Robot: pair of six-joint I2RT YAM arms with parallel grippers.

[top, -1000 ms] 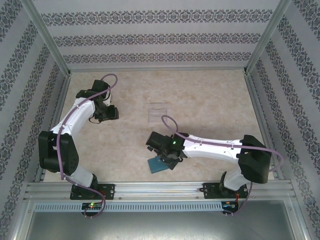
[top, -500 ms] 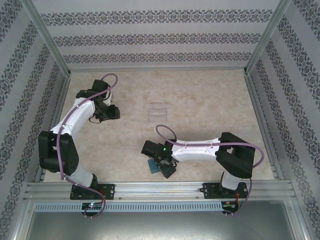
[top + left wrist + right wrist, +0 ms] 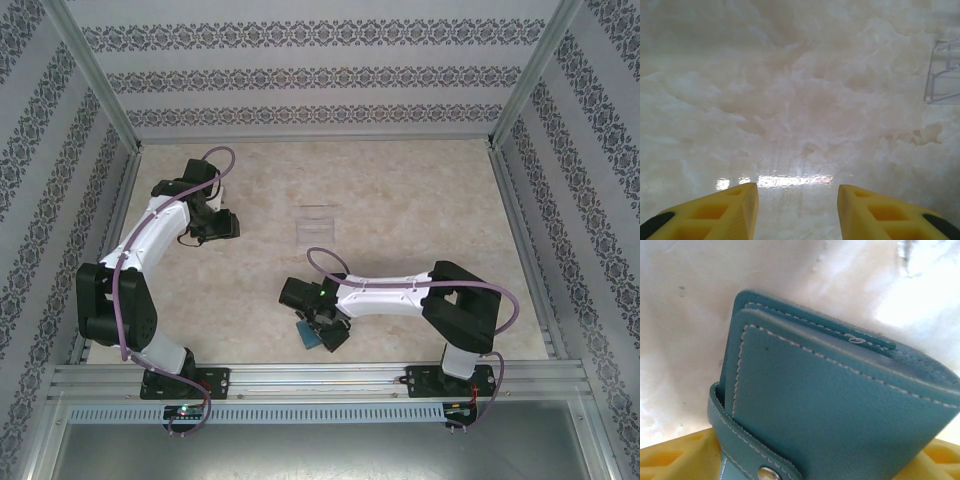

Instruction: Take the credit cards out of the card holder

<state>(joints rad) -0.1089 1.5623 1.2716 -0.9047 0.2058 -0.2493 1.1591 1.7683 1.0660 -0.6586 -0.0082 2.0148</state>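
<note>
The teal-blue card holder (image 3: 840,405) is folded closed, its tab with a metal snap (image 3: 765,472) wrapped round one side. It sits between the yellow fingers (image 3: 675,457) of my right gripper (image 3: 815,475), which is shut on it. From above, the card holder (image 3: 309,334) pokes out under the right gripper (image 3: 325,335) near the table's front edge. The credit cards are hidden inside the closed holder. My left gripper (image 3: 798,210) is open over bare tabletop, and from above the left gripper (image 3: 232,225) hangs at the left of the table, well away from the holder.
A clear plastic square tray (image 3: 318,225) lies mid-table, and the tray's corner (image 3: 944,75) shows at the right edge of the left wrist view. Patterned walls and metal frame posts close in the marble-look table (image 3: 420,210). The metal rail (image 3: 320,378) runs along the near edge.
The right arm has folded back, its elbow pulling leftward. Its gripper has shifted slightly toward the front edge. The left arm has stayed still.
</note>
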